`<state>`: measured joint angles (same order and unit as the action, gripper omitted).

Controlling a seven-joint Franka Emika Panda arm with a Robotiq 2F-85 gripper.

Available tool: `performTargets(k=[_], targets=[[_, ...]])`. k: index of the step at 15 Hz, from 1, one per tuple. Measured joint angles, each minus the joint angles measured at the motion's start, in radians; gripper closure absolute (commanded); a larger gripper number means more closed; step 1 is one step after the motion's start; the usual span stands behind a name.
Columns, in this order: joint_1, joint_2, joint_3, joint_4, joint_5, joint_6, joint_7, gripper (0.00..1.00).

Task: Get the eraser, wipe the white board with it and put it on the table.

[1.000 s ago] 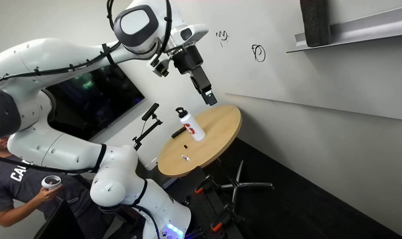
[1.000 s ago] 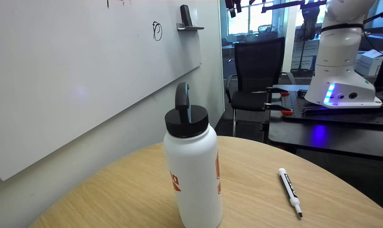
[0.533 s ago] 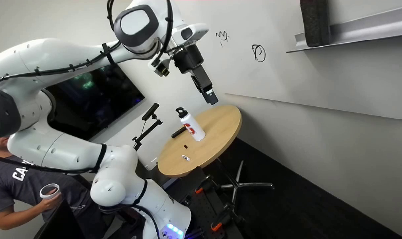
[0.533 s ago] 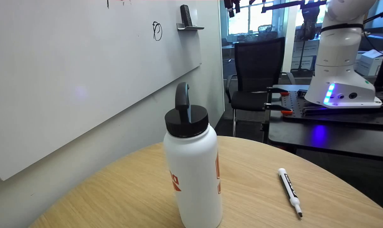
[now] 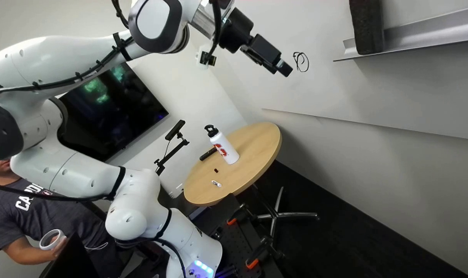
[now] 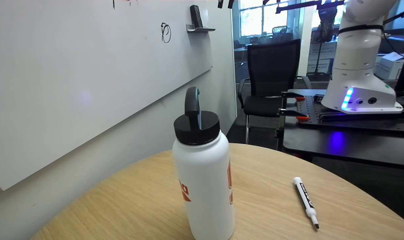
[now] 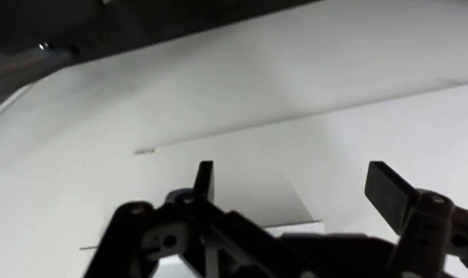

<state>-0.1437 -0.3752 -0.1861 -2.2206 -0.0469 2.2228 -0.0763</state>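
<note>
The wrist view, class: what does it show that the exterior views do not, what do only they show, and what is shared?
Only the wrist view: the gripper close up, both fingers apart with the white board showing through the gap.

Only the exterior views: the table, bottle and marker in both; the monitor and a person in an exterior view.

Shared: the white board, its ledge and some of the gripper. The eraser rests on the ledge in both exterior views; I cannot tell whether the wrist view shows it.

"CA" (rest unclear) on shirt (image 5: pixel 65 218)
</note>
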Motion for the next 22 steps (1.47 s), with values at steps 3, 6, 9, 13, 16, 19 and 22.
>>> performTargets(k=[3,6,9,13,16,19,22], targets=[[0.025,0.043,-0.059,0.001,0.129,0.165,-0.135,0.0],[0.036,0.068,-0.073,0.001,0.157,0.204,-0.163,0.0],[0.04,0.069,-0.073,0.001,0.157,0.204,-0.163,0.0],[0.05,0.077,-0.072,-0.018,0.22,0.319,-0.163,0.0],[0.077,0.096,-0.08,-0.051,0.324,0.477,-0.202,0.0],[0.118,0.134,-0.109,-0.082,0.429,0.655,-0.278,0.0],[0.191,0.163,-0.175,-0.085,0.569,0.759,-0.416,0.0]])
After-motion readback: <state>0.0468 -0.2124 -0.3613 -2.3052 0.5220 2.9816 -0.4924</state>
